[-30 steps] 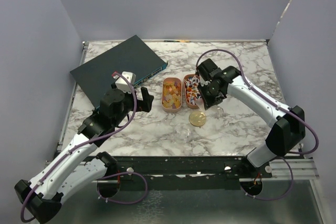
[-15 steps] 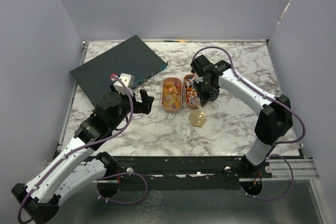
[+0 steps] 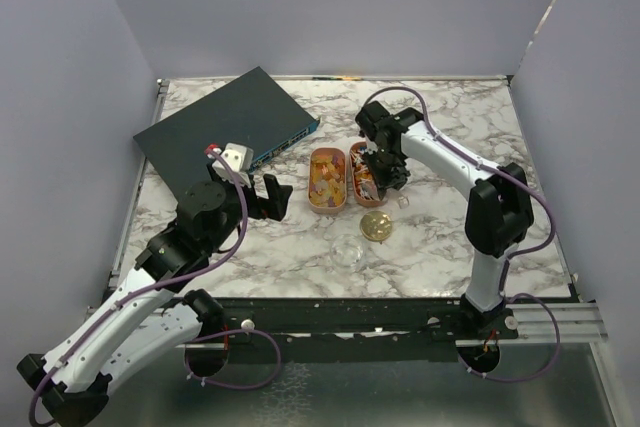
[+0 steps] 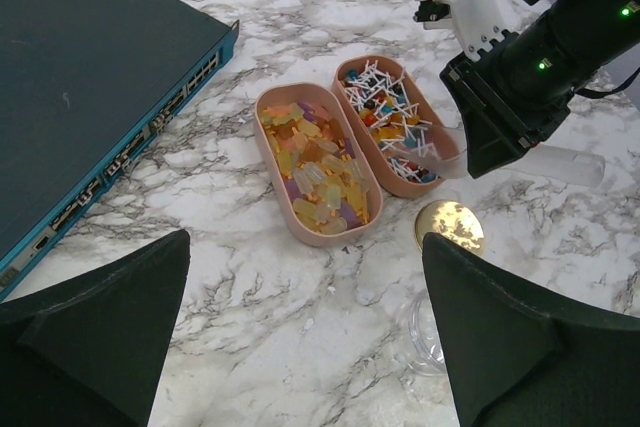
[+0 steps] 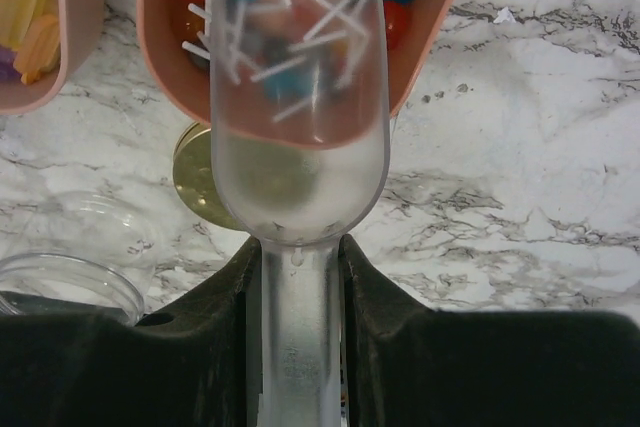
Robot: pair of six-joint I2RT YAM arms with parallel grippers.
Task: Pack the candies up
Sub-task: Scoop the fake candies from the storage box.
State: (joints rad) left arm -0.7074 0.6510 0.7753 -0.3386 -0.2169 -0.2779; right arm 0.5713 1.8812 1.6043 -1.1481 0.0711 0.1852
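Note:
The candies fill two oval peach trays. Orange-yellow candies lie in the left tray. Mixed red, blue and white-sticked candies lie in the right tray. My right gripper is shut on the handle of a clear plastic scoop. The scoop's bowl reaches over the near end of the right tray, with candies showing through it. My left gripper stands open and holds nothing, high over the marble just near and left of the trays.
A round gold lid lies just near the trays, and a clear jar lies nearer still. A dark network switch fills the back left of the table. Purple walls close in three sides.
My right gripper has swung left and back with the scoop, bringing its bowl over the right tray. The left arm has barely shifted and stays open.

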